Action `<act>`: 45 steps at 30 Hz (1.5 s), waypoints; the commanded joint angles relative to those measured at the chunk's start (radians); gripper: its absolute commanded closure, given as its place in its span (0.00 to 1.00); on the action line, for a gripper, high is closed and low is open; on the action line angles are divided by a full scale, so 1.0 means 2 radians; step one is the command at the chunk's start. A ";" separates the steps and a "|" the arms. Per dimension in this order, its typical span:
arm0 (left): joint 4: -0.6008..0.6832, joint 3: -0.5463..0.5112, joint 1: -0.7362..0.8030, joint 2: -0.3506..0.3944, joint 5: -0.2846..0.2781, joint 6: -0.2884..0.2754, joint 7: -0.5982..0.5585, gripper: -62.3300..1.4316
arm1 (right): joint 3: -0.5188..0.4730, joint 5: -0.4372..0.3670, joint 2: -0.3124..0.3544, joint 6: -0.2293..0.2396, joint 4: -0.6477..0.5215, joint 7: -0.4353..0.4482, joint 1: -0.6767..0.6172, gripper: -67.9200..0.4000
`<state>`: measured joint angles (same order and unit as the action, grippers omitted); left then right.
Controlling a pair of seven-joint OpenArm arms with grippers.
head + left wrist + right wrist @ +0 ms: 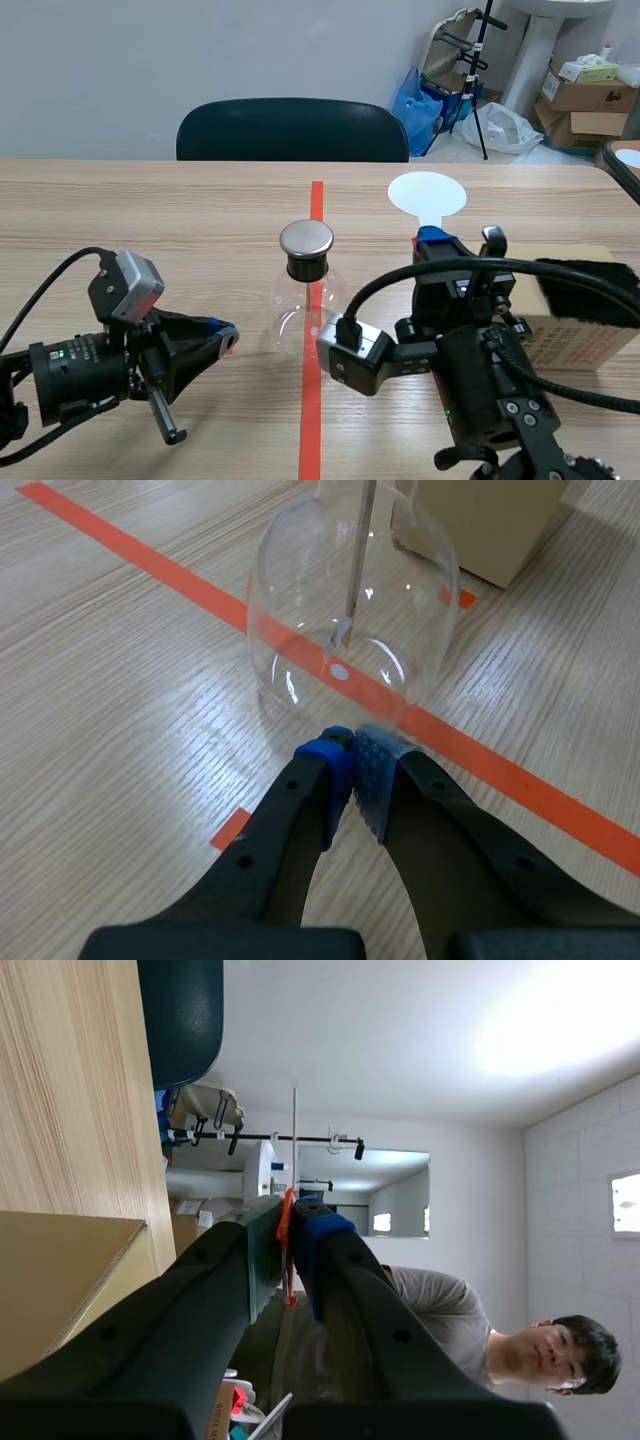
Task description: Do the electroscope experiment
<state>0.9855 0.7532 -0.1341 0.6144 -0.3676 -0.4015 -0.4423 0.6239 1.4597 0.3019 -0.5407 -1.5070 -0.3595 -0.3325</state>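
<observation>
One glass electroscope flask (pixel 305 292) stands on the worktop (pixel 150 210), on the tape line (pixel 316 205). The left gripper (pixel 352 752), pressed together, sits just beside its base. The right gripper (pixel 287 1242) pinches a white round paddle (pixel 427 193).

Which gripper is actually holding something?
The right gripper: it is shut on the white paddle. The left gripper is shut on nothing, just short of the flask.

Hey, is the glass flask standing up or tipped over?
Upright. The glass flask rests on its round base on the table, its metal cap on top.
</observation>
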 commanded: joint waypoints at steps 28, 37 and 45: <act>-0.002 0.000 -0.011 -0.037 -0.005 0.024 -0.005 0.93 | -0.003 -0.012 0.002 -0.006 -0.010 0.005 0.004 0.98; -0.002 0.000 -0.010 -0.038 -0.005 0.024 -0.005 0.93 | -0.003 -0.013 0.002 -0.006 -0.010 0.009 0.004 0.98; -0.002 0.000 -0.009 -0.039 -0.004 0.024 -0.005 0.93 | -0.003 -0.012 0.003 -0.006 -0.010 0.009 0.004 0.98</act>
<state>0.9680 0.7589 -0.1471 0.5426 -0.3679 -0.3508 -0.4389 0.6231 1.4319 0.3019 -0.5419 -1.5070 -0.3416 -0.3328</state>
